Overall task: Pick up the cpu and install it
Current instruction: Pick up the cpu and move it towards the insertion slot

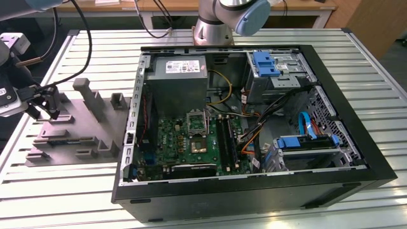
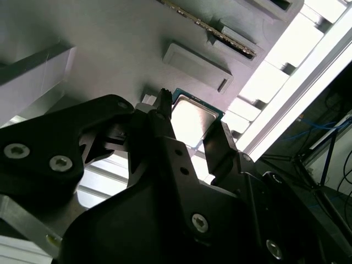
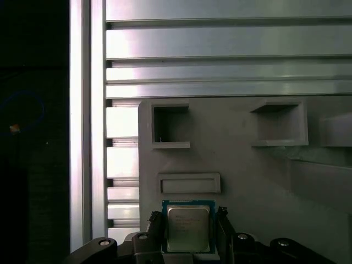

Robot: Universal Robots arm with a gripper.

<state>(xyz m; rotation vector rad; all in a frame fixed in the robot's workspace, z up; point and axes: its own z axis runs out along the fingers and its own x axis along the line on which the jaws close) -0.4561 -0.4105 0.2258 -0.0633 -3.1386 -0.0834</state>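
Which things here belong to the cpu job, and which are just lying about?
Job: cpu, claw shut on it, grey tray, motherboard in the open case.
Lying about: power supply, blue drive bracket, blue cable.

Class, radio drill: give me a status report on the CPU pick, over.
Gripper shut on the cpu, both fingers against its edges. Cpu at the grey tray, lift unclear. Open computer case lies to the exterior view's right.
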